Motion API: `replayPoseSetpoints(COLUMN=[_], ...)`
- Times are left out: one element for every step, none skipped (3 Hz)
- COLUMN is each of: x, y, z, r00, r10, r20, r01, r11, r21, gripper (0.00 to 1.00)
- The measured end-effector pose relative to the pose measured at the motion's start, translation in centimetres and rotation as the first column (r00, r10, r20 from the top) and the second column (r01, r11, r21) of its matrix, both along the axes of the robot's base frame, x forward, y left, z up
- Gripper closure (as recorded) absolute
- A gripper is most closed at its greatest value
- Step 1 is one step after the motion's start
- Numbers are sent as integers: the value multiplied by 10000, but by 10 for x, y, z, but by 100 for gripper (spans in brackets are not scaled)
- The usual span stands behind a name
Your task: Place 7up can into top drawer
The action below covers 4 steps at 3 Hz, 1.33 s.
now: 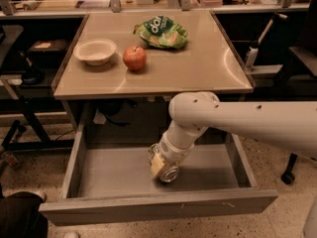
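Reaching down into the open top drawer (114,175), the white arm (257,123) ends in a gripper (161,158) clamped around the 7up can (168,171), which is tilted just over the drawer's grey floor, near its middle. Beyond and above the gripper, the table (208,68) carries an apple (134,58), a bowl (95,51) and a green snack bag (161,32).
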<state>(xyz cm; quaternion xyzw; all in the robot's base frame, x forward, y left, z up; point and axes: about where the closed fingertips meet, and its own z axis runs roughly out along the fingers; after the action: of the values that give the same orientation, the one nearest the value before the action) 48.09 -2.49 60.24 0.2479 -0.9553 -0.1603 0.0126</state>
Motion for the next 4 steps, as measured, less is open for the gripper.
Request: replayPoseSetpoints(x=[0, 0, 0, 0], y=[0, 0, 0, 0], z=[0, 0, 0, 0], r00=[10000, 10000, 10000, 10000], r10=[1, 1, 2, 2], r20=[-5, -5, -6, -6], r01=[-1, -1, -2, -2], r11=[10000, 10000, 10000, 10000], r21=[-1, -1, -1, -1], gripper=[81, 59, 34, 11])
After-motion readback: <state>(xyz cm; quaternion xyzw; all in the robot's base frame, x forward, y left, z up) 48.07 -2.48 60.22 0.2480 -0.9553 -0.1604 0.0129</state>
